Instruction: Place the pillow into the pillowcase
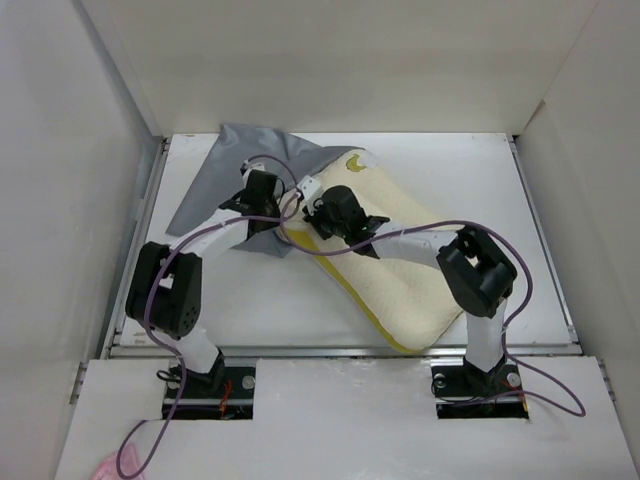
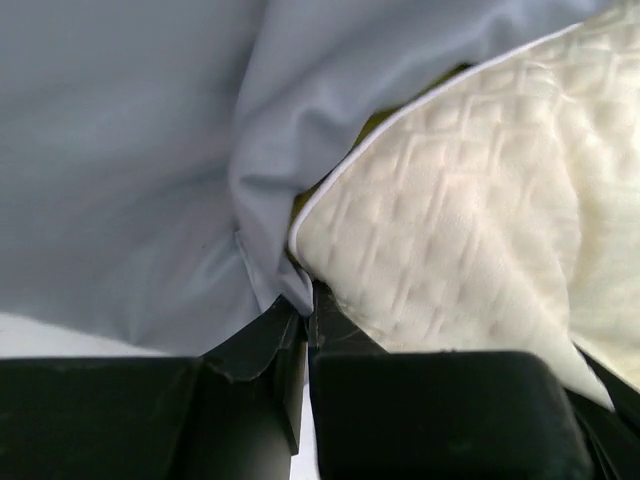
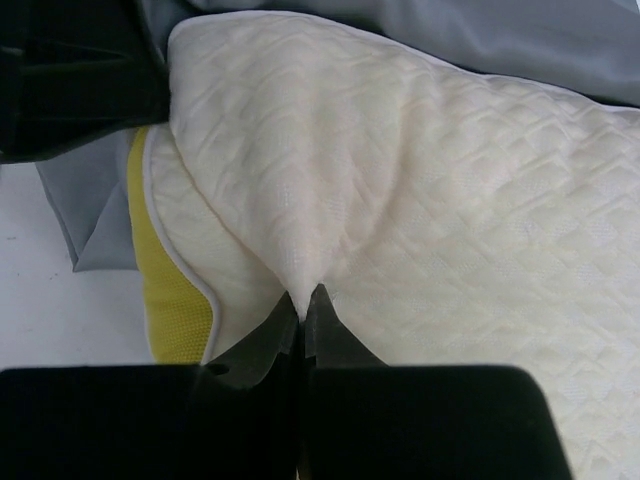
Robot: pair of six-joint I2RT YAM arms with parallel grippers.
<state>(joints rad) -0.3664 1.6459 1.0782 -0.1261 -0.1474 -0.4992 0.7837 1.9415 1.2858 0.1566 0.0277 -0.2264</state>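
Top external view shows you the pillow (image 1: 395, 285) lying diagonally, its far corner touching the pillowcase (image 1: 215, 175). Your left gripper (image 2: 306, 312) is clamped on pillowcase fabric; your right gripper (image 3: 302, 305) pinches the pillow's cover.

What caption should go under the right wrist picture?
Right fingers pinch a fold of the cream pillow beside the grey pillowcase.

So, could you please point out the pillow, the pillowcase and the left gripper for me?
the pillow (image 1: 405, 288), top external view, middle of its cream top face.
the pillowcase (image 1: 215, 175), top external view, flat grey part at far left.
the left gripper (image 2: 305, 303), left wrist view, between its fingertips, shut on grey fabric.
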